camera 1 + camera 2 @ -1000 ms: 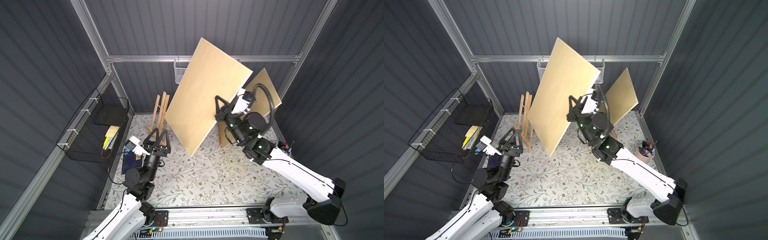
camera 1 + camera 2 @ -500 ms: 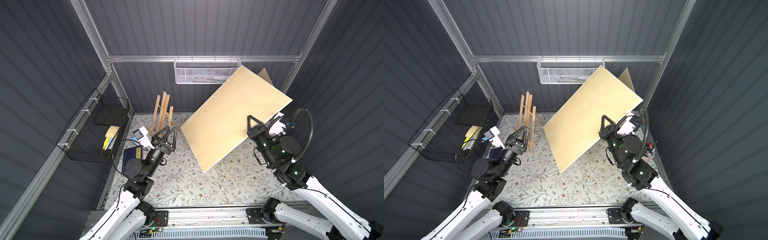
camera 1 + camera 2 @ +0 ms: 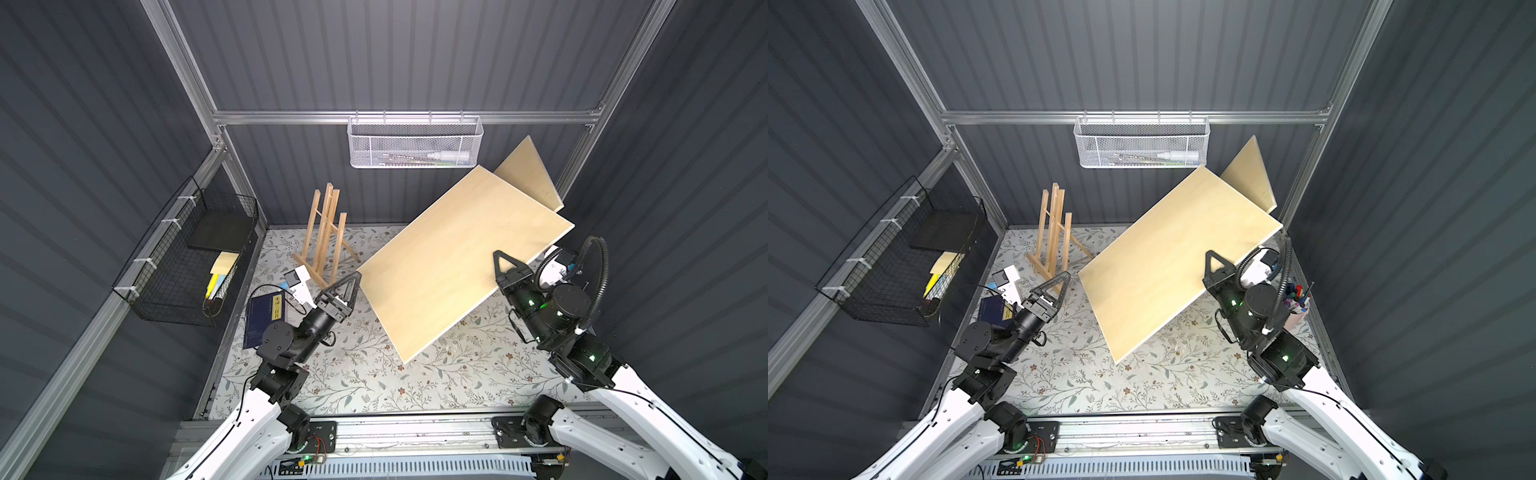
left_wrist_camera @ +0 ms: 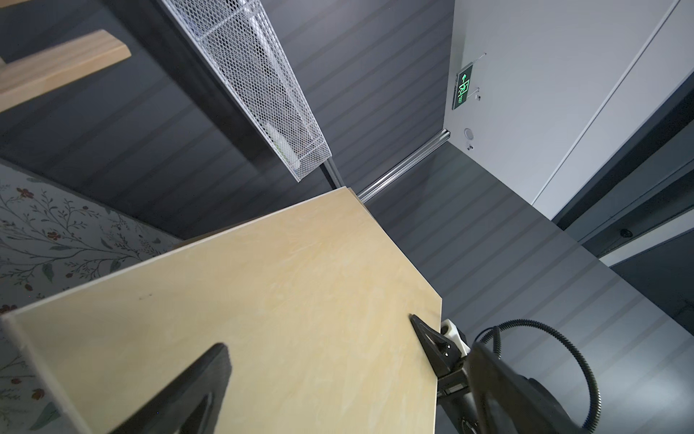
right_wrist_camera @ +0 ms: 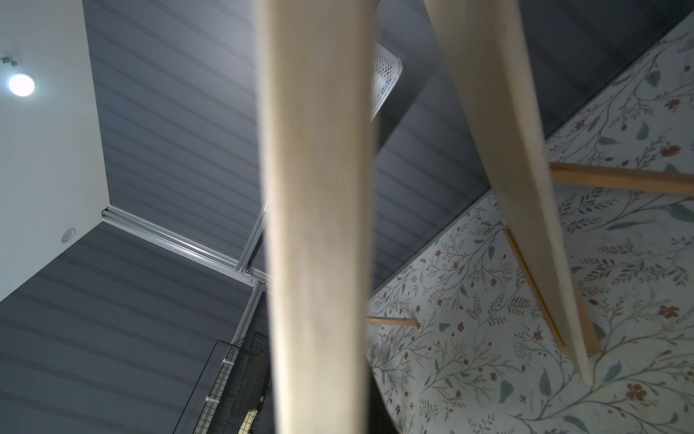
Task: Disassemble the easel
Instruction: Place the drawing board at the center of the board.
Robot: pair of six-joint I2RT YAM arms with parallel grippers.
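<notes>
From where I stand the small wooden easel point(image 3: 326, 237) sits on the floral mat point(image 3: 353, 374) against the back wall, below the white mesh basket point(image 3: 415, 141) and just past its end on the left arm's side. It is upright with its legs splayed and nothing on its ledge. The plywood board point(image 3: 453, 266) hangs tilted in the air below the basket's other end, apart from the easel. The right gripper point(image 3: 503, 266) pinches that board at one long edge, one finger on the top face and the other hidden beneath, so the whole sheet hangs off one narrow bite. The left gripper point(image 3: 352, 286) has its jaws spread wide and holds nothing, its tips just beside the board's near corner; I cannot tell whether they touch. A second board point(image 3: 528, 174) leans in the corner beyond the basket's right-arm end. The held board looks thin, stiff, light and smooth-faced, so I judge it apt to swing or slip. The easel seems made of slender softwood strips: light, rigid and easily tipped, with a rear leg that probably folds. I would grip a front upright near mid-height to steady it while the other arm works the rear leg, squeezing gently at the thin joints
</notes>
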